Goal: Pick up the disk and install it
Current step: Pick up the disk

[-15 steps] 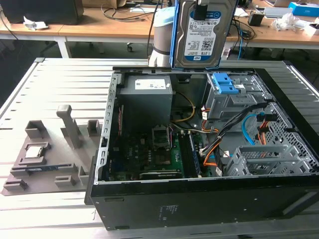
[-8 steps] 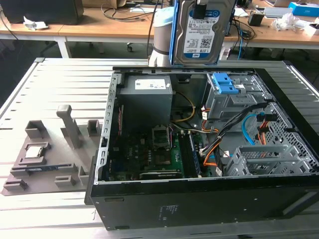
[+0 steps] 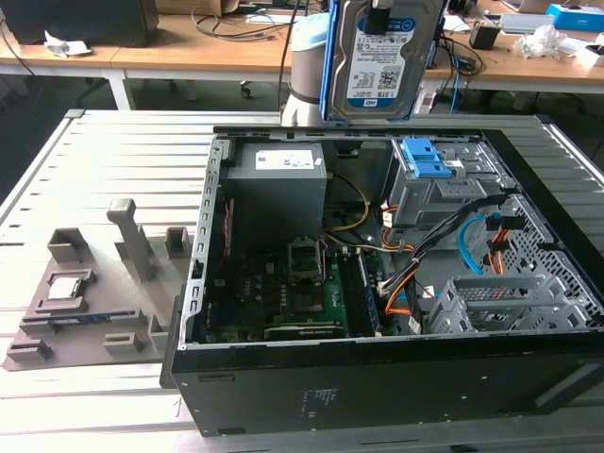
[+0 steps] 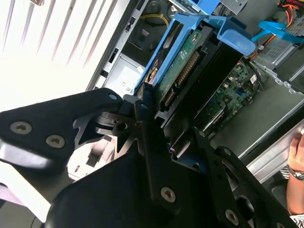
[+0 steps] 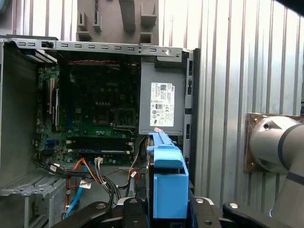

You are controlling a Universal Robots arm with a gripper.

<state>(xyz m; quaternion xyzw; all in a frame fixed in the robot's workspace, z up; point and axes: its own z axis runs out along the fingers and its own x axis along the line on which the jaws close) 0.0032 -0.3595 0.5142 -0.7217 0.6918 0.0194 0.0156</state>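
Observation:
The disk (image 3: 379, 58), a silver hard drive with a white-and-blue label in a blue bracket, hangs upright above the back of the open computer case (image 3: 203, 283). My gripper (image 3: 379, 13) is shut on its upper edge. In the second wrist view the black fingers (image 4: 142, 116) clamp the disk (image 4: 183, 66) edge-on, with the gripper (image 4: 168, 130) closed around its near end. In the first wrist view the blue bracket of the disk (image 5: 167, 183) stands between the fingers of the gripper (image 5: 164, 209), above the case interior.
Inside the case are a blue-topped grey drive cage (image 3: 429, 179), a grey power supply (image 3: 278, 179), the motherboard (image 3: 293, 293) and loose cables (image 3: 472, 236). A grey fixture (image 3: 85, 302) holding a small square chip (image 3: 66, 286) lies at the exterior view's left. A person's hand (image 4: 295, 166) is near the case.

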